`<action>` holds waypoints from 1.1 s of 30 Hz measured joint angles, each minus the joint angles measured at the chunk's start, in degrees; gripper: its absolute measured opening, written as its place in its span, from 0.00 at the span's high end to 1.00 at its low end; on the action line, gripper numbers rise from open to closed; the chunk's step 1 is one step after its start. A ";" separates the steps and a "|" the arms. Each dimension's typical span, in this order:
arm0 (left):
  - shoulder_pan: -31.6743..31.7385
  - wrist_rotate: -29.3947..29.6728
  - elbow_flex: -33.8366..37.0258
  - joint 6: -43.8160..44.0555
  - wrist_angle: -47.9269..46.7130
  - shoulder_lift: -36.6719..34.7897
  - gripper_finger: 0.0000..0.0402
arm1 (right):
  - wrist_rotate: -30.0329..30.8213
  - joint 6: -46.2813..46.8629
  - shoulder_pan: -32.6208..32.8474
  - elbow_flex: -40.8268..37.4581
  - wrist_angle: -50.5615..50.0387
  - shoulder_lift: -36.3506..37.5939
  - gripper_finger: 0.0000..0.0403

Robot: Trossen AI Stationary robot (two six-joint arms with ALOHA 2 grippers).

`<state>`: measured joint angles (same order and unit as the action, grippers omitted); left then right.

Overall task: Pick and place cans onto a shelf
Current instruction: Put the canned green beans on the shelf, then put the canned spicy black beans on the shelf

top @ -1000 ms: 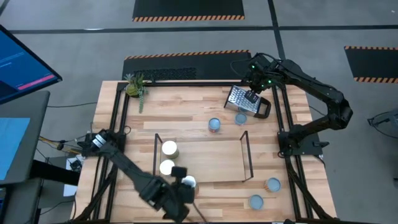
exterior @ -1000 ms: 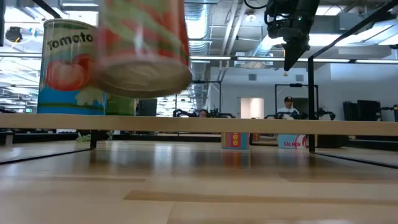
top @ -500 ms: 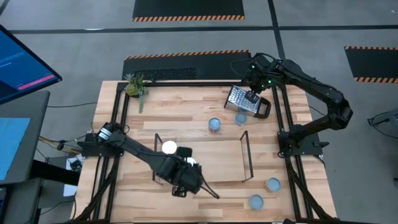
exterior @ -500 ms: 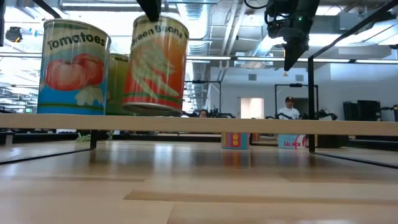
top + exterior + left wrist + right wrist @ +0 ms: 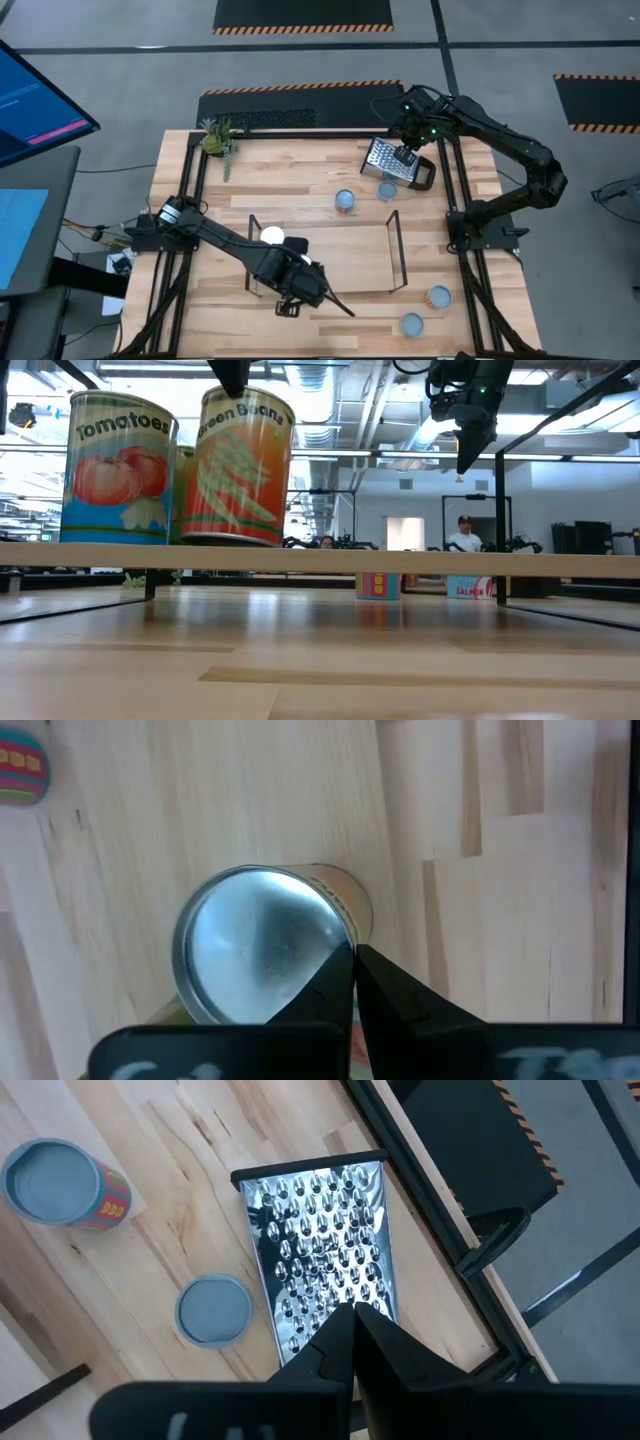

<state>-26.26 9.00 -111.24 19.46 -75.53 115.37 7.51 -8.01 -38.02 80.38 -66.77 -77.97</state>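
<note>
Low in the high view, the left gripper (image 5: 300, 283) hangs over the shelf (image 5: 396, 252), fingers pressed together just above the green beans can (image 5: 237, 468); whether they touch its lid is unclear. The right gripper (image 5: 354, 1325), fingers together, hovers over the grater (image 5: 320, 1250).

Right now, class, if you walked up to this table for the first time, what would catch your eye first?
Probably the two big labelled cans on the shelf in the low view: the Tomatoes can and the Green Beans can beside it, with the left tool right above the latter. Next, the shiny grater at the table's far edge, under the right tool.
</note>
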 joint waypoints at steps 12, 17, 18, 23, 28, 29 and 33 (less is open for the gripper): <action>-0.01 0.37 0.02 0.67 -0.01 0.00 0.93 | 0.00 0.01 0.00 0.00 -0.02 0.00 0.92; -0.01 0.39 0.02 0.74 -0.02 0.00 0.89 | 0.00 0.00 0.00 0.00 -0.02 0.01 0.92; -0.01 0.39 0.02 0.76 0.00 0.00 0.89 | 0.00 0.01 0.00 0.00 -0.02 0.02 0.92; -0.01 0.26 -2.88 0.79 -1.39 0.11 0.88 | 0.00 -0.02 0.00 0.00 -0.04 0.00 0.92; -0.01 0.61 -8.73 -0.77 -5.60 0.09 0.88 | 0.00 -0.02 0.00 0.00 -0.04 0.00 0.92; -0.01 1.43 -9.95 -1.54 -6.92 0.06 0.88 | 0.00 -0.03 0.00 0.00 -0.04 0.00 0.92; -0.03 13.07 -12.23 -4.08 -10.47 0.04 0.88 | 0.00 -0.03 0.00 0.00 -0.04 0.00 0.92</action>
<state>-26.28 22.07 -123.47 15.38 -86.00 115.42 7.51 -8.04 -38.02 80.38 -66.81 -77.97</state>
